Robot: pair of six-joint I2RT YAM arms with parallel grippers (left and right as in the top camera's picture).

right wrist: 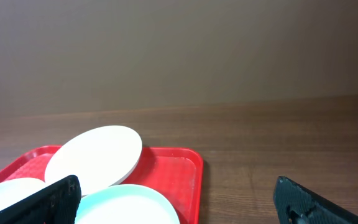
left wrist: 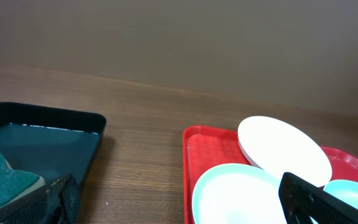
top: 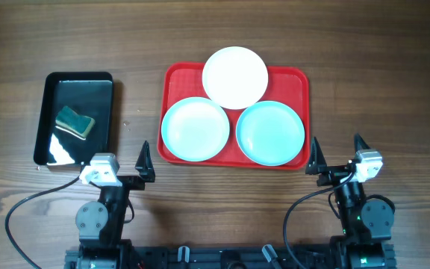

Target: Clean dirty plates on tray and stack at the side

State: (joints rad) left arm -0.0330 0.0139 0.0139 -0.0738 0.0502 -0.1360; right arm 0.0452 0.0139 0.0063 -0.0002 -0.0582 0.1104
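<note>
The red tray (top: 174, 82) lies at the middle of the table and holds three plates. The white plate (top: 235, 77) rests at the back, leaning on the two turquoise ones. One turquoise plate (top: 195, 128) is front left, the other (top: 270, 132) front right. My left gripper (top: 116, 158) is open and empty, near the front edge, left of the tray. My right gripper (top: 340, 155) is open and empty, just off the tray's front right corner. The tray and plates also show in the left wrist view (left wrist: 197, 155) and the right wrist view (right wrist: 179, 165).
A glossy black tray (top: 47, 119) stands at the left, holding water and a green sponge (top: 75, 122); both also show in the left wrist view (left wrist: 5, 180). Bare wooden table (top: 379, 75) surrounds the trays.
</note>
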